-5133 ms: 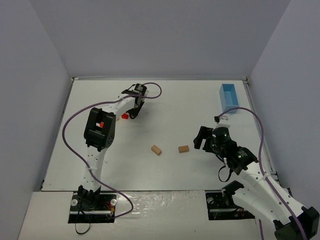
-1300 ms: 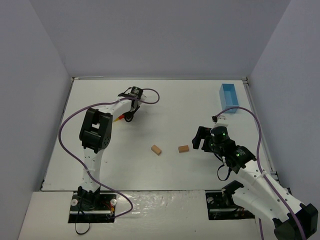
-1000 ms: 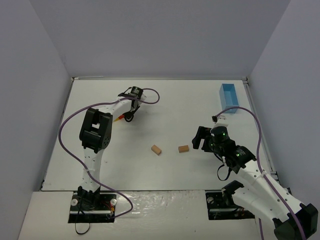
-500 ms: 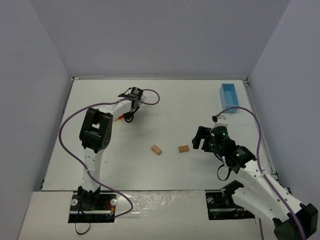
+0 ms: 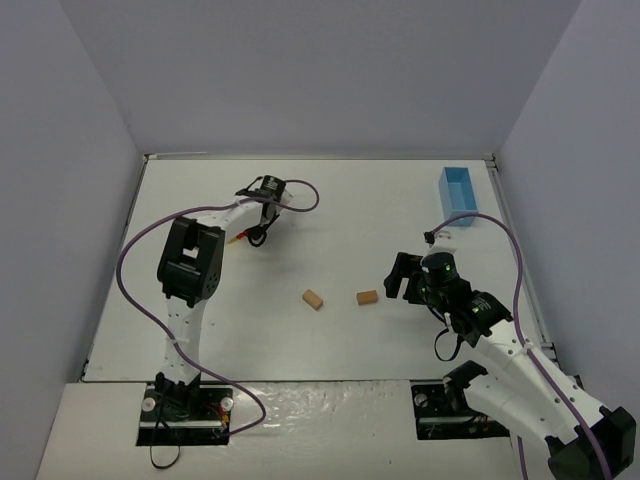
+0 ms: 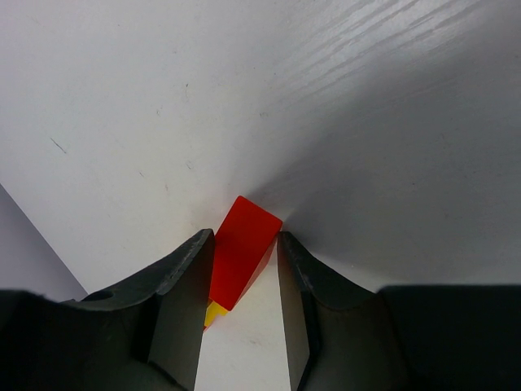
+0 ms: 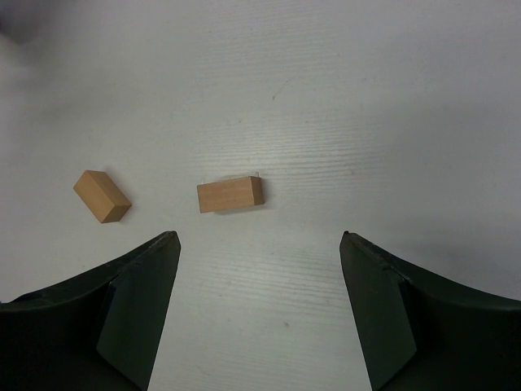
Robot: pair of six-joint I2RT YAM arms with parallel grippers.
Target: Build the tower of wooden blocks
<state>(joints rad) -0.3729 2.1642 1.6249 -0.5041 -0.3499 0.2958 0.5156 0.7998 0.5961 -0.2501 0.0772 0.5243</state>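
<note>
Left claw [image 6: 244, 238] pinches the wedge [image 6: 242, 248] near the far edge, so lift it squarely; right claw [image 7: 256, 236] hangs spread.

Overhead and close right-wrist views share the tan blocks [image 5: 367, 297]

- The overhead view is looking bright and evenly lit, with the light seemingly coming from above. The white table [image 5: 330, 200] is showing no harsh glare, and shadows on it are coming out soft and faint.
- The side walls [image 5: 60, 200] are reading as a dull grey-lavender.
- In the left wrist view, a broad soft shadow is spreading over the right half, and the top left is glowing brightest.
- The red wedge [image 6: 242, 248] is looking sharp and saturated, while the left gripper's fingers [image 6: 175, 309] are sinking into near-black.
- In the right wrist view, the tan block [image 7: 230, 195] is showing crisp, the top left corner is darkening, and the right gripper's fingers [image 7: 138, 301] are looking dark and soft.
</note>
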